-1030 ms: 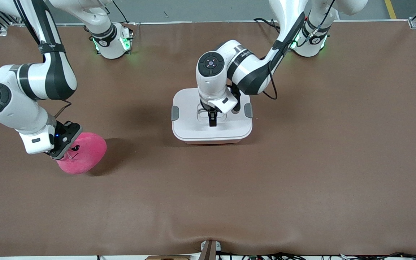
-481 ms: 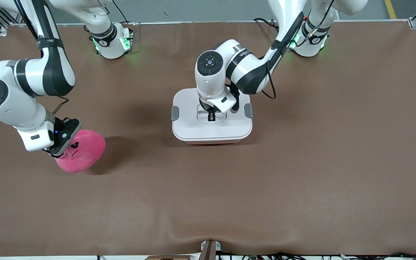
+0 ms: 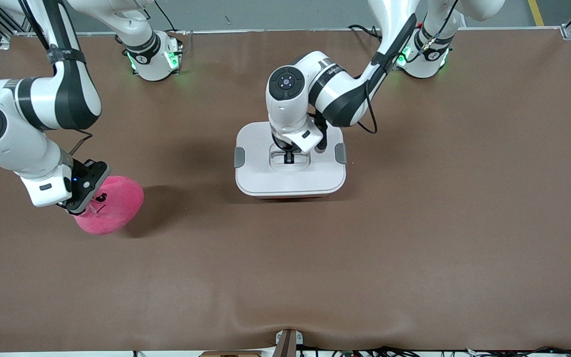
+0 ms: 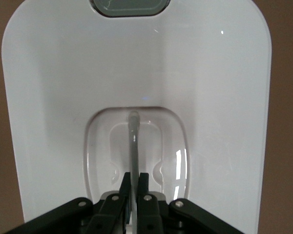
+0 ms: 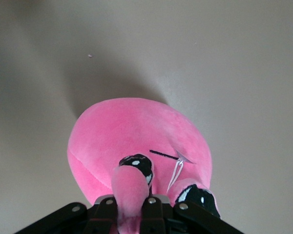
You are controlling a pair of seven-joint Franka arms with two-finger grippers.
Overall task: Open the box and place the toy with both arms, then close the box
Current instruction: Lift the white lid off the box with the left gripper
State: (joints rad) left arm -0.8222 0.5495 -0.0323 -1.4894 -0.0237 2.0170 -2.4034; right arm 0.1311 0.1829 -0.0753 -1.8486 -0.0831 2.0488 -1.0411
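Meanwhile left hand [image 4: 134, 187] pinches the lid's handle [image 4: 133, 146] (lid on); right hand [image 5: 130, 204] grips toy [image 5: 136, 146].

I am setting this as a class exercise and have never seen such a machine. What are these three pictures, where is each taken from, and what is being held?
Two white jointed robot arms stand at a brown table. Each ends in a two-fingered pincer. The big picture looks down from a high camera facing the arms; the other two come from small cameras on each arm's wrist.

In the middle of the table sits the box, its white lid on, with grey clips at the sides. The left pincer is shut on the thin grey handle in the lid's hollow.

Toward the right arm's end is the pink plush toy. The right pincer is shut on one of its eye stalks. Whether the toy is lifted off the table is unclear.
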